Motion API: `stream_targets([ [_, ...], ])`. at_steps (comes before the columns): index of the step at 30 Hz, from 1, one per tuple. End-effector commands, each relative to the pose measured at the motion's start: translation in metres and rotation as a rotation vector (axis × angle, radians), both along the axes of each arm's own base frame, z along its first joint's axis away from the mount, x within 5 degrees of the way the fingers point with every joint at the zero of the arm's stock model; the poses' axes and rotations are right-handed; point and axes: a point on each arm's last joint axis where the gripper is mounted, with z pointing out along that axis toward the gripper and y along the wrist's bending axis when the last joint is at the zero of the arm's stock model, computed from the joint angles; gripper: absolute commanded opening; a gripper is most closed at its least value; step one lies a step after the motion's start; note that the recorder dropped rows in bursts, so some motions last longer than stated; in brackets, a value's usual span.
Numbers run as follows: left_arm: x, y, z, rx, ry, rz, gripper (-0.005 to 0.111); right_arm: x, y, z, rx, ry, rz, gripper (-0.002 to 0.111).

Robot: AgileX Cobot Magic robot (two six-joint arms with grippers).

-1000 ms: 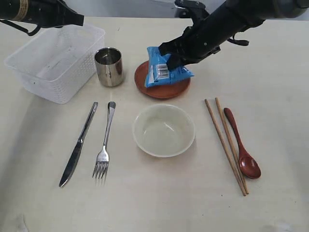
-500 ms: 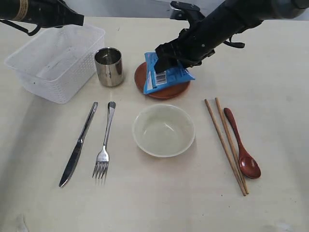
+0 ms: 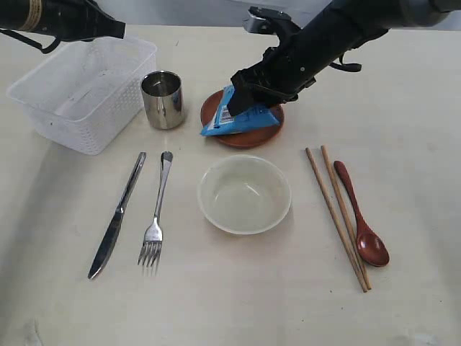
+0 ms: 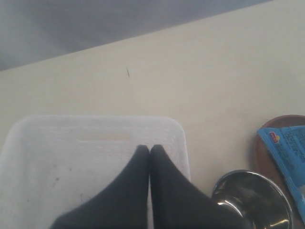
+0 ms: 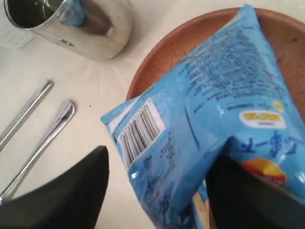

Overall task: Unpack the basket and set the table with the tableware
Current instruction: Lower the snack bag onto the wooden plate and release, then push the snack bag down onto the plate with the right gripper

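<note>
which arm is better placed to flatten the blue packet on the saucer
Right, probably. The right gripper is open with a finger either side of the packet on the saucer. The left gripper is shut above the basket, beyond the cup.

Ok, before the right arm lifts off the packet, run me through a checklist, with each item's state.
1. Right gripper open, jaws either side of packet: ok.
2. Packet on saucer: ok, one corner overhangs the rim.
3. Packet free of both fingers: cannot tell.
4. Cup apart from right gripper: ok.
5. Basket empty: ok.
6. Left gripper shut, over basket, out of the way: ok.
</note>
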Motion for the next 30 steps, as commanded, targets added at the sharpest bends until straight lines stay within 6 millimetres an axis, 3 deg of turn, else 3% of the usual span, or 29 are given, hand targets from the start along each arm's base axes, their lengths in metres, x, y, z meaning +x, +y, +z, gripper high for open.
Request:
stream_targets([
  [1,-0.001,-0.003,0.006,-0.018,-0.009,-0.019,0.0,0.009,-0.015,0.011,-0.076,-0.028,-0.019,0.063],
  [4,-0.001,-0.003,0.006,-0.018,-0.009,-0.019,0.0,0.017,-0.027,0.019,-0.145,-0.052,-0.062,0.069],
  [11,-0.001,-0.003,0.006,-0.017,-0.01,-0.018,0.0,0.024,-0.032,0.039,-0.159,-0.085,-0.086,0.067],
  [14,-0.001,-0.003,0.006,-0.017,-0.01,-0.018,0.0,0.025,-0.032,0.052,-0.147,-0.121,-0.09,0.052],
  [18,-0.001,-0.003,0.006,-0.015,-0.01,-0.019,0.0,0.029,-0.026,0.065,-0.097,-0.182,-0.124,0.023],
  [21,-0.001,-0.003,0.006,-0.015,-0.01,-0.019,0.0,0.027,-0.016,0.063,-0.098,-0.198,-0.102,0.0],
  [26,-0.001,-0.003,0.006,-0.015,-0.011,-0.017,0.0,0.021,0.009,0.045,-0.124,-0.192,-0.041,-0.001],
  [30,-0.001,-0.003,0.006,-0.015,-0.011,-0.017,0.0,0.023,0.011,0.022,-0.173,-0.14,-0.06,-0.001],
])
